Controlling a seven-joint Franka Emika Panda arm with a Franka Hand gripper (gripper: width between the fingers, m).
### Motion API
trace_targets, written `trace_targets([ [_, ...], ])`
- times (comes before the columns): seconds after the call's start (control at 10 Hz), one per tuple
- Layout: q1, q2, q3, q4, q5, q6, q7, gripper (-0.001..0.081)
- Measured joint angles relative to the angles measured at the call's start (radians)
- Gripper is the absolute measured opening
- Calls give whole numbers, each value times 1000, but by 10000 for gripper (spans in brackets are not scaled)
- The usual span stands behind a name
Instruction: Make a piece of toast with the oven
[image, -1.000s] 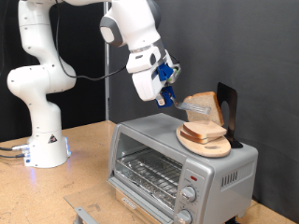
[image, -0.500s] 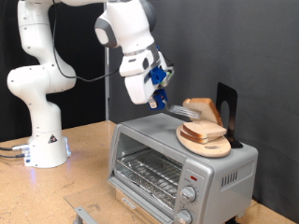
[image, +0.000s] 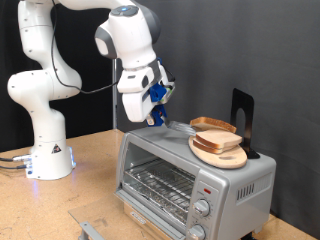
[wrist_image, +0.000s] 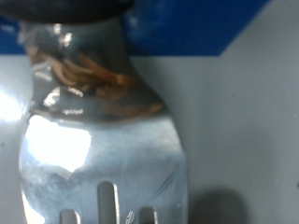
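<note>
My gripper (image: 155, 97) holds a metal spatula (image: 170, 112) and hangs above the end of the oven's top nearer the exterior view's left. The silver oven (image: 190, 178) has a glass front, a wire rack (image: 158, 185) and two round knobs. A tan-crusted slice of bread (image: 213, 124) lies nearly flat on a round wooden board (image: 222, 157) on the oven's top. The spatula's tip is just left of the slice. The wrist view shows the slotted metal blade (wrist_image: 103, 149) against the oven's top.
A black upright stand (image: 242, 112) is behind the board. The arm's white base (image: 42, 150) stands on the wooden table (image: 90, 190) at the exterior view's left. The grey handle of the oven's open glass door shows at the exterior view's bottom edge.
The gripper and spatula have drawn back to the exterior view's left and slightly down, away from the bread. The slice, earlier propped up at an angle, now lies nearly flat on the board.
</note>
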Motion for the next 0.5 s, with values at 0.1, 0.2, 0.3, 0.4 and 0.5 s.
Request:
trace_targets([
  [0.1,-2,-8,0,-17,0,3,1,386],
  [0.2,-2,-15,0,-32,0,3,1,386],
  [0.3,-2,-25,0,-47,0,3,1,386],
  [0.4,-2,-38,1,-65,0,3,1,386],
  [0.5,-2,-55,5,-86,-1,3,0,386],
])
